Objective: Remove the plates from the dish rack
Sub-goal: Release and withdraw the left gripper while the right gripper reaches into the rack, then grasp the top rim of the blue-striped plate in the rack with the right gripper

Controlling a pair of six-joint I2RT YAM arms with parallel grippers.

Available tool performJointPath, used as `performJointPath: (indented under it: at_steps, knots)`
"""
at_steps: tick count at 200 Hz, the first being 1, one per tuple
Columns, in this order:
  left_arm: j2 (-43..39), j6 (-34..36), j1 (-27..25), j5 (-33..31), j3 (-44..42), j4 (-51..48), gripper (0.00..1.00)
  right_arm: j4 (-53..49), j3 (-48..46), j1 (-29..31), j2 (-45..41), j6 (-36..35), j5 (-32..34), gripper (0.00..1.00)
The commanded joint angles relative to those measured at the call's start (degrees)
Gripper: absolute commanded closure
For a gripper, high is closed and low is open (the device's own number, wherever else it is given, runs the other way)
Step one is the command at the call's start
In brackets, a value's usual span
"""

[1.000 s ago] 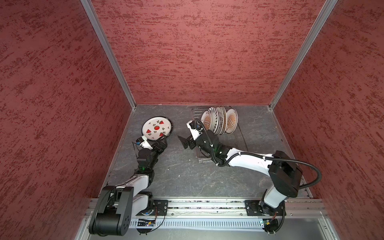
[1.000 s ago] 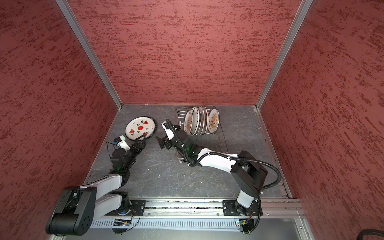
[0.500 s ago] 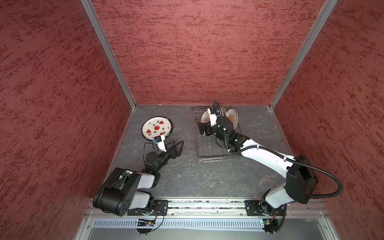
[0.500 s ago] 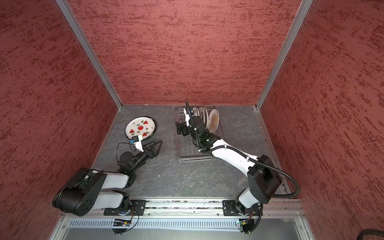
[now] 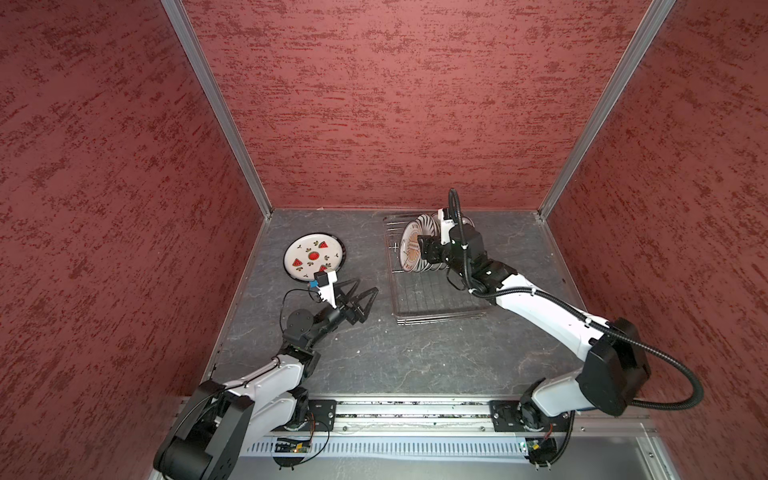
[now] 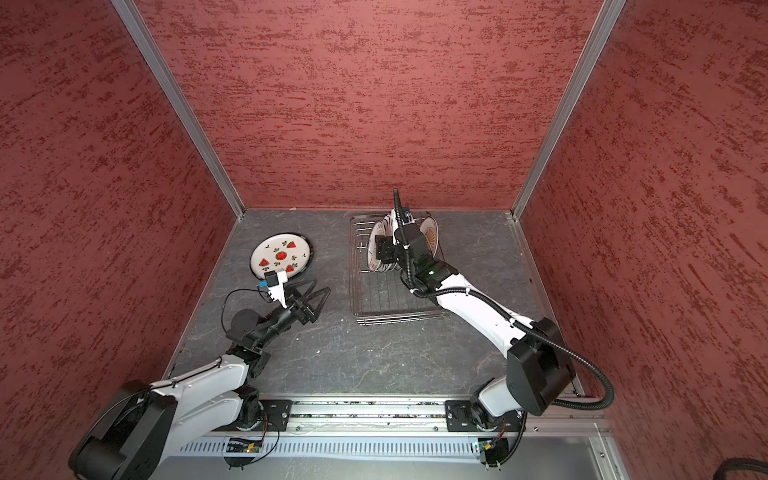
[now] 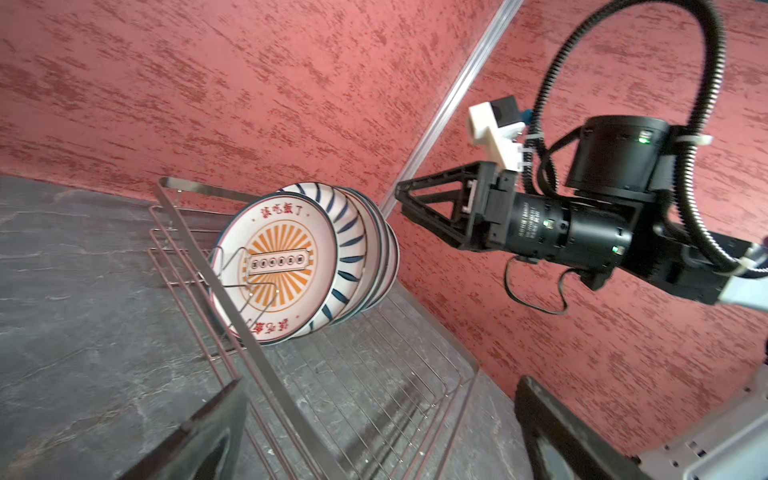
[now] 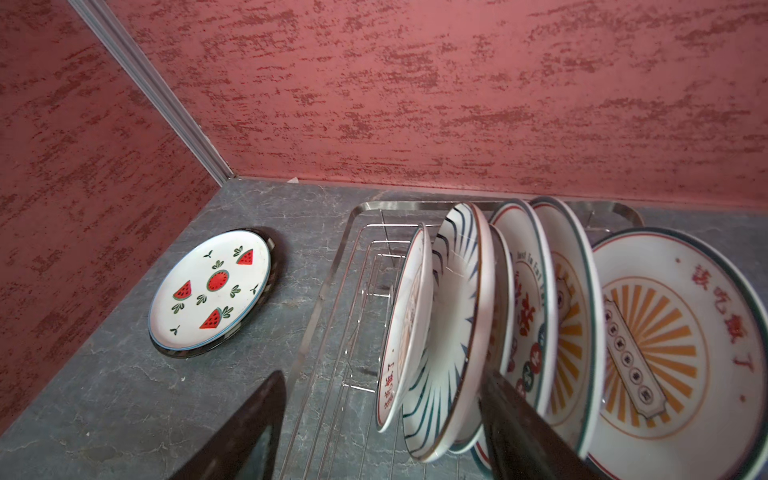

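Right wrist view: plates (image 8: pixel 453 316) in the dish rack (image 8: pixel 324 309) are straddled, apparently for lifting, by the part-open, empty right pincer (image 8: pixel 382 374); in a top view the left pincer (image 5: pixel 366 285) is held wide, empty.

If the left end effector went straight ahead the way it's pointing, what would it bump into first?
Probably the near side rail of the dish rack: the open left end effector points at it, with nothing between. Height is unclear, so it might clear the rail and reach the front sunburst plate.
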Motion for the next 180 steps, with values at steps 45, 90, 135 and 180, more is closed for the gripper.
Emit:
performJointPath:
  at_steps: [45,90,135,180]
  knots:
    - [-0.6,4.2,-2.5,-1.0,0.3,-4.1,0.01,-7.3,8.9,-0.7,6.6,-1.4,7.5,0.55]
    - [-0.8,4.3,-2.6,-2.5,0.4,-5.0,0.01,-10.9,12.7,-0.8,10.7,-2.2,9.8,0.63]
    - [-0.3,4.7,-2.9,-3.3,0.4,-5.0,0.01,-12.9,14.5,-0.8,12.8,-2.0,12.9,0.67]
    - [-0.4,4.3,-2.9,-3.7,1.1,-6.9,0.01,-12.7,15.5,-0.9,14.6,-2.4,13.1,0.70]
